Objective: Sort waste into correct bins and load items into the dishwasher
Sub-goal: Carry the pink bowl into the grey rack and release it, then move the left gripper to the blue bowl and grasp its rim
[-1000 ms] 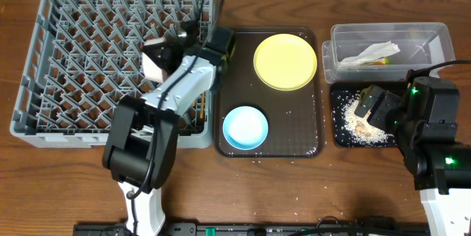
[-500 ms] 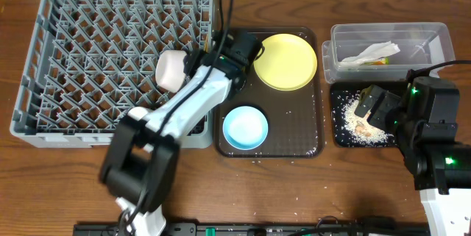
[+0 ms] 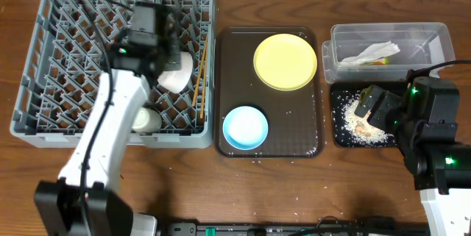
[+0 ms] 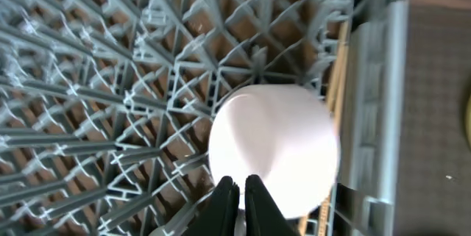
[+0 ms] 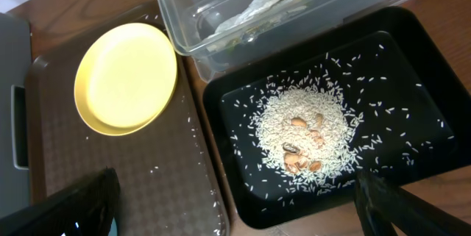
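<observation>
Overhead view puts the white bowl (image 3: 176, 72) in the grey rack (image 3: 44, 59), close to its right edge, with the chopsticks (image 3: 197, 81) just beside it along that wall and the white cup (image 3: 144, 120) near the rack's front edge. In the left wrist view the bowl sits dome-up and tilted on the pegs. The left gripper (image 4: 237, 192) has its fingers pressed together on nothing, their tips right at the bowl's rim.

The main risk is a knock. A sideways move from this height could push the loosely seated bowl off its pegs into the chopsticks, or catch a peg.

The yellow plate (image 3: 285, 61) and blue bowl (image 3: 245, 128) lie on the brown tray (image 3: 294, 129), not yet loaded. Reaching them means clearing the rack's right wall.

The right gripper (image 5: 235, 181) hangs spread wide over the black tray (image 5: 412, 59). A low pass could scatter the rice (image 5: 302, 129).
</observation>
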Motion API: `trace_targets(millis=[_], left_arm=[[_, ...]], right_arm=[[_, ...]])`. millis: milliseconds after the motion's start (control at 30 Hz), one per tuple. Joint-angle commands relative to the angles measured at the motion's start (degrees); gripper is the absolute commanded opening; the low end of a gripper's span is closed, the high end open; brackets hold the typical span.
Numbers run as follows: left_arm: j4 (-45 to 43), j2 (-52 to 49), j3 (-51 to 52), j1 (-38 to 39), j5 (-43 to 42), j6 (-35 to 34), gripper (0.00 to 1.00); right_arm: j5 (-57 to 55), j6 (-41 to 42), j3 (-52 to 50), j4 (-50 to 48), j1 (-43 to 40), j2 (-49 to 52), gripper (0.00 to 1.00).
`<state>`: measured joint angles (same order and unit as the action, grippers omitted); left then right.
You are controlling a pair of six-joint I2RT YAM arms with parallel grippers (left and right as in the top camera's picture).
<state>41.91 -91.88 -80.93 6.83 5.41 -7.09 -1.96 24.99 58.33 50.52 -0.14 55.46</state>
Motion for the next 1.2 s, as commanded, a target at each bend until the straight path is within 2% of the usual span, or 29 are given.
trace_targets(millis=[0, 200, 600, 833, 967, 1067, 1167], left_arm=[[-1.1, -4.7, 0.4, -4.9, -9.8, 1.3, 0.08], [-2.0, -10.8, 0.4, -6.4, -25.0, 5.2, 0.08], [-1.4, -10.9, 0.2, -2.9, -25.8, 6.8, 0.08], [1.9, -1.2, -1.9, -0.2, -32.7, 6.1, 0.12], [8.0, 2.0, -1.8, 6.8, -30.8, 3.6, 0.13], [10.3, 1.6, 0.7, 14.4, -23.6, -0.2, 0.14], [9.8, 0.9, 4.4, 20.4, -16.7, -4.9, 0.1]], right_arm=[[-0.6, -0.2, 0.0, 0.1, -0.6, 0.0, 0.99], [-0.6, -0.2, 0.0, 0.1, -0.6, 0.0, 0.99], [-0.6, -0.2, 0.0, 0.1, -0.6, 0.0, 0.99], [-0.6, -0.2, 0.0, 0.1, -0.6, 0.0, 0.99], [-0.6, -0.2, 0.0, 0.1, -0.6, 0.0, 0.99], [-0.6, -0.2, 0.0, 0.1, -0.6, 0.0, 0.99], [-0.6, -0.2, 0.0, 0.1, -0.6, 0.0, 0.99]])
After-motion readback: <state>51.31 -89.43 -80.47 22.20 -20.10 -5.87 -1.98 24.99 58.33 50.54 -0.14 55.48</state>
